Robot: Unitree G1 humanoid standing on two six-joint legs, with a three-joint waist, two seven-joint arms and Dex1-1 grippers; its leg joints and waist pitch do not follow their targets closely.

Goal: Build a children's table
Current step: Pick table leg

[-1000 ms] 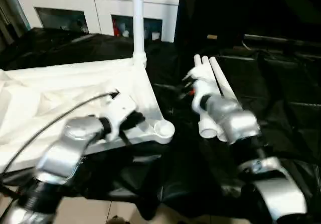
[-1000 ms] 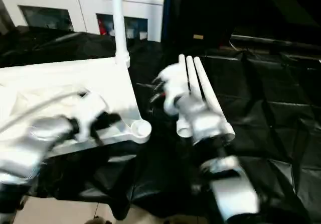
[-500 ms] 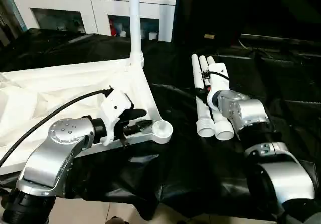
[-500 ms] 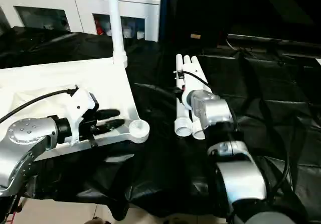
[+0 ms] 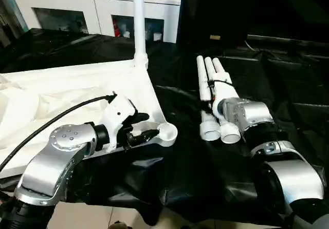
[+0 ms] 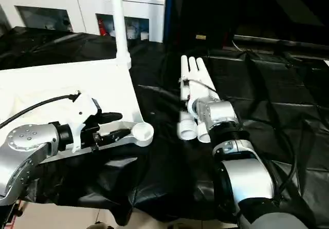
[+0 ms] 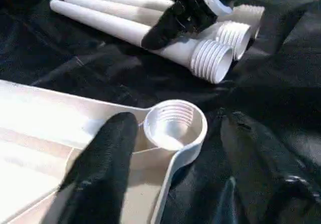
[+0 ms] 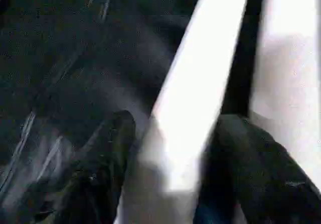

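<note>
Black sheet (image 5: 288, 85), upturned tabletop (image 5: 67, 93) left, three loose legs (image 5: 213, 93) right.
Left gripper (image 7: 170, 174) spread astride corner socket (image 7: 174, 125); right gripper (image 8: 170, 148) spread astride one leg, gripping nothing.

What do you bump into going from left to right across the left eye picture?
White tabletop → left gripper → empty corner socket → three loose legs lying side by side → right arm.
</note>
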